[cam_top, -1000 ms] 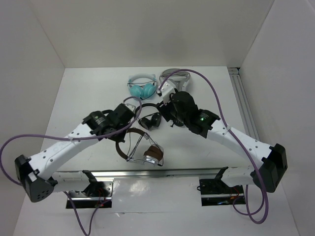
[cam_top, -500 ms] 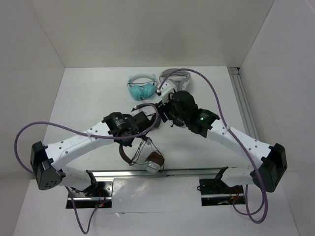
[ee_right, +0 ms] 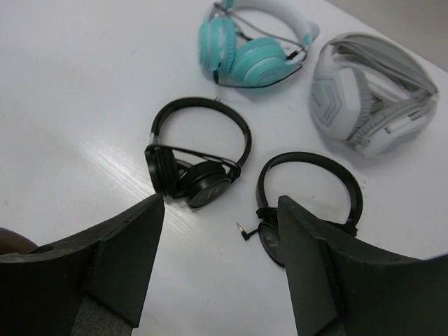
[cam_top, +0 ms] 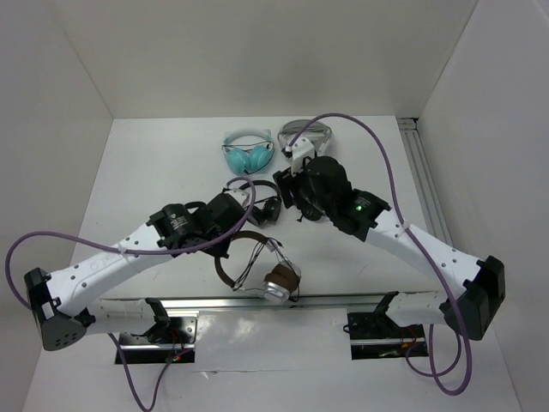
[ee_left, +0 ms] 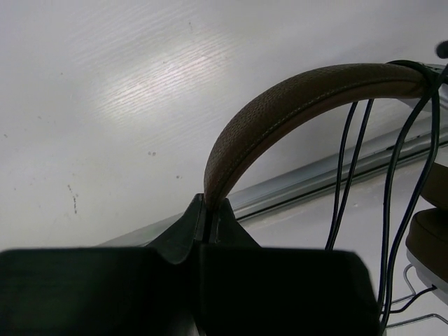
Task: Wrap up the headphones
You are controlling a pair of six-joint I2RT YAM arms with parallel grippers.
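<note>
The headphones [cam_top: 281,278] have a dark brown headband [ee_left: 294,98] and silver-and-brown ear cups, and hang near the table's front rail. My left gripper [cam_top: 225,243] is shut on the headband, its jaws [ee_left: 208,207] pinching the middle. Thin black cable [ee_left: 346,175] runs in several strands from the headband down toward an ear cup [ee_left: 428,238] at the right edge. My right gripper [ee_right: 220,203] stands open above the table behind them, holding nothing. It hovers over two small black headphones [ee_right: 199,164] [ee_right: 311,192] and touches neither.
Teal headphones [cam_top: 249,155] and white-grey headphones [cam_top: 307,133] lie at the back of the table. A loose jack plug [ee_right: 243,231] lies between the black pairs. The metal rail [cam_top: 257,300] runs along the near edge, close under the hanging ear cups.
My left arm has swung back and forth with the headphones, and the ear cups now hang a little further right. The right gripper has shifted slightly back and its jaws stand a little wider.
</note>
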